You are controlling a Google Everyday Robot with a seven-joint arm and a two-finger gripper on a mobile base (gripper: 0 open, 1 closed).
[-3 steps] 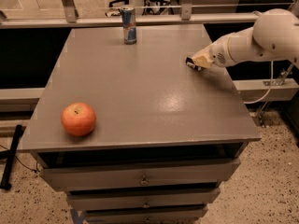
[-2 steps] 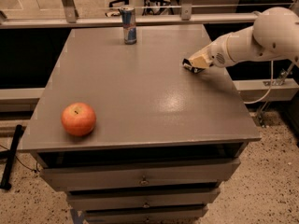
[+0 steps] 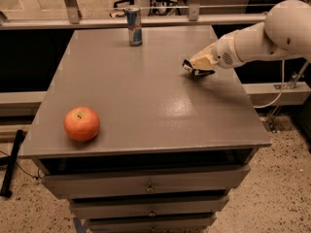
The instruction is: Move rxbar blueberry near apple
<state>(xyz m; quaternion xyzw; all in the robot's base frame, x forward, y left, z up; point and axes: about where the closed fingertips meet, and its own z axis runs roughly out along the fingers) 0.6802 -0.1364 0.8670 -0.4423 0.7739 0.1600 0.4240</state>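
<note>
The apple (image 3: 81, 124) is round and red-orange and sits near the front left corner of the grey table (image 3: 146, 96). My gripper (image 3: 192, 69) is at the right side of the table, low over the surface, at the end of the white arm that reaches in from the right. It is shut on the rxbar blueberry (image 3: 188, 66), a small dark bar with a white patch that shows at the gripper's tip. The bar is far from the apple, across the table to the right and further back.
A tall blue-and-silver drink can (image 3: 134, 26) stands upright at the back middle of the table. The table has drawers (image 3: 146, 186) below its front edge. A metal rail (image 3: 146, 19) runs behind the table.
My gripper has moved a little to the left over the table with the dark bar at its tip. The apple and the can have not moved.
</note>
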